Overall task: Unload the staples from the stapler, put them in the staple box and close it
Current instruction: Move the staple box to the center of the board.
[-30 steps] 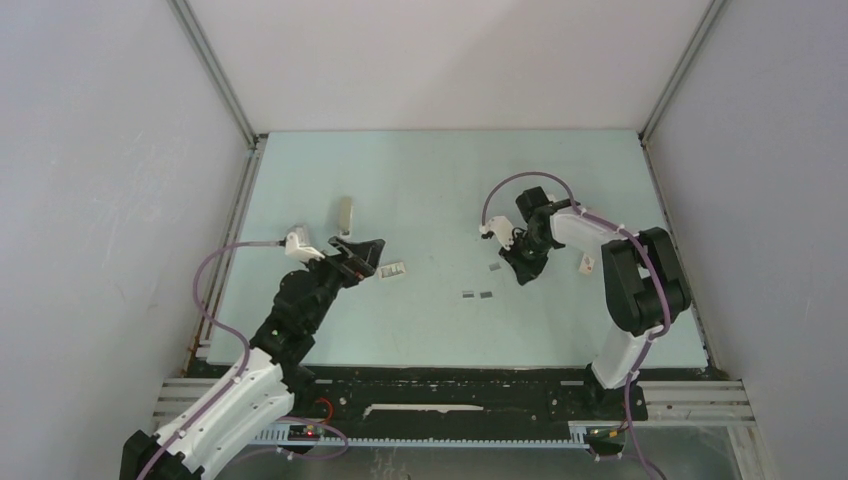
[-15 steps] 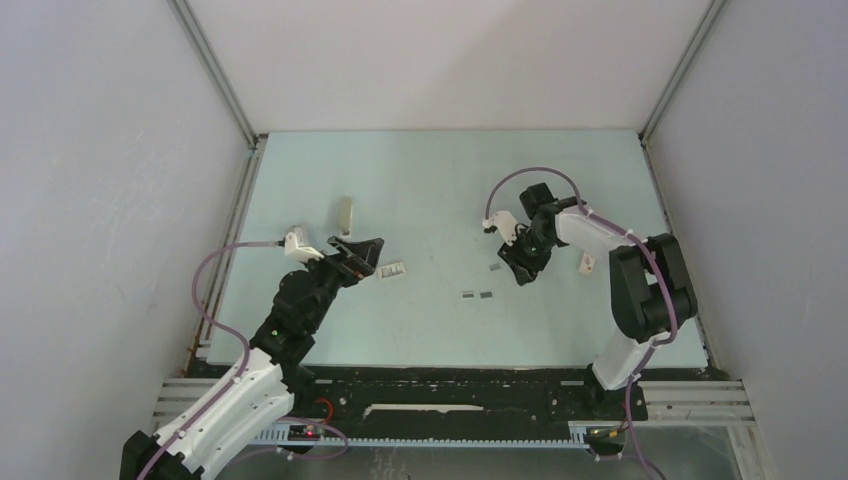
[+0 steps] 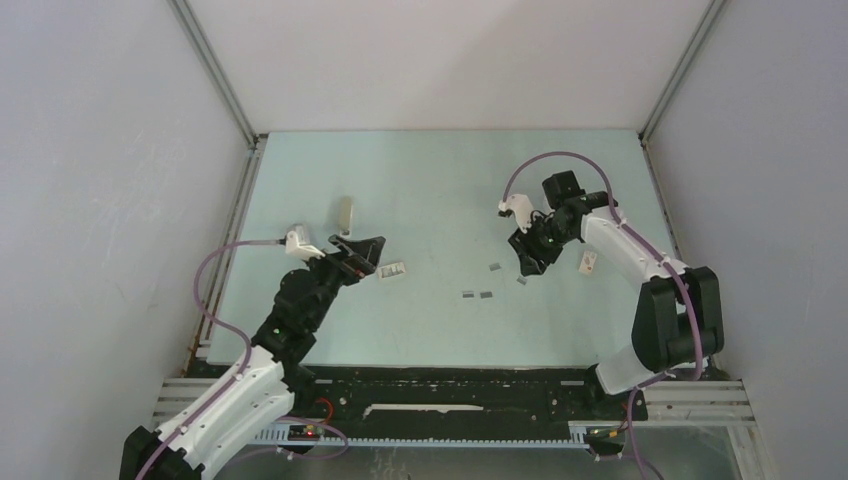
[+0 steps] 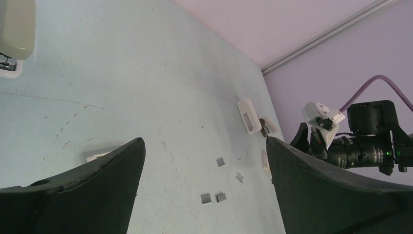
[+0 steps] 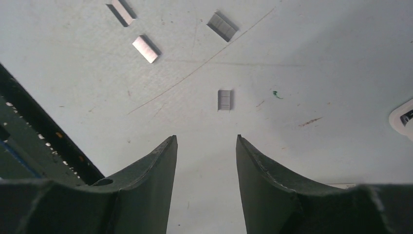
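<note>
Several small dark grey staples lie loose on the table: a pair, one and one. They also show in the right wrist view, the nearest staple just ahead of my fingertips, and in the left wrist view. My right gripper is open and empty, just above the table beside them. My left gripper is wide open and empty at centre left. A cream stapler part lies behind it.
A small white box lies right next to the left gripper. A white part lies right of the right gripper, its edge showing in the right wrist view. Walls and metal rails enclose the table.
My right arm has risen, and its gripper has turned slightly. One more staple strip now shows on the table below it. The left arm has not moved.
</note>
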Robot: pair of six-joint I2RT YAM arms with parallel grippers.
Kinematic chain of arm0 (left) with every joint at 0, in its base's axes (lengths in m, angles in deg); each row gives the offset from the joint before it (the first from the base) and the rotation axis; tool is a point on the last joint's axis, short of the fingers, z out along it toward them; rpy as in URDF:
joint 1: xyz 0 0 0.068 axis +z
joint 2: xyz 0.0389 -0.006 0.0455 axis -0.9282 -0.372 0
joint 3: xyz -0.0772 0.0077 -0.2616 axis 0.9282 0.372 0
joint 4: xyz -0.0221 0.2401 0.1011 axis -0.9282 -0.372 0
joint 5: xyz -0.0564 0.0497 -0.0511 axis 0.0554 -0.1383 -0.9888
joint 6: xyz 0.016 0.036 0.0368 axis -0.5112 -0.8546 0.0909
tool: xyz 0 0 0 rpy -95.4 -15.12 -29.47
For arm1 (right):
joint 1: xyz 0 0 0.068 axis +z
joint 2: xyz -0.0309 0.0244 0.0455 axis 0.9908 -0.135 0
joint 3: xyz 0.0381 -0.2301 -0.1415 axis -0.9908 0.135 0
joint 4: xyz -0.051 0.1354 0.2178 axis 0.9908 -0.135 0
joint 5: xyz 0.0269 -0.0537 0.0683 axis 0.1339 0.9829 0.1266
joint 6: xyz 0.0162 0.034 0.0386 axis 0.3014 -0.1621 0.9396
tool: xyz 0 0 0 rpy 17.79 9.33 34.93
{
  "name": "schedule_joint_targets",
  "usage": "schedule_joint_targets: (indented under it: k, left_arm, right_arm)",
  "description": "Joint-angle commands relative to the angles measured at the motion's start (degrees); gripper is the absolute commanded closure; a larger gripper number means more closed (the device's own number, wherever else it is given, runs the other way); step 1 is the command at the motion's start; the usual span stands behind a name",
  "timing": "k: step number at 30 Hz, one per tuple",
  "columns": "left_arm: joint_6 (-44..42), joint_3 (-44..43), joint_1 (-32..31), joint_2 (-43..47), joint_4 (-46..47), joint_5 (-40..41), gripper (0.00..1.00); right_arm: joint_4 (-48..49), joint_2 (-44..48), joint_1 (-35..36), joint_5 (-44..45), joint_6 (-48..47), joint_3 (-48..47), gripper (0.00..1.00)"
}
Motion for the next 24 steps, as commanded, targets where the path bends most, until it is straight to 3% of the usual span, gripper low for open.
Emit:
schedule_joint_targets:
  k: [1, 24]
  left_arm:
    - [1.13, 0.43, 0.34, -0.43, 2.82, -0.81, 0.0]
    - [-0.79, 0.7, 0.46, -3.6, 7.54, -3.34, 0.0]
  right_arm:
    - [-2.13, 3.48, -0.71, -4.04, 1.67, -1.78, 0.43]
    - [-6.41, 11.0, -11.86, -20.46, 0.89, -1.02, 0.42]
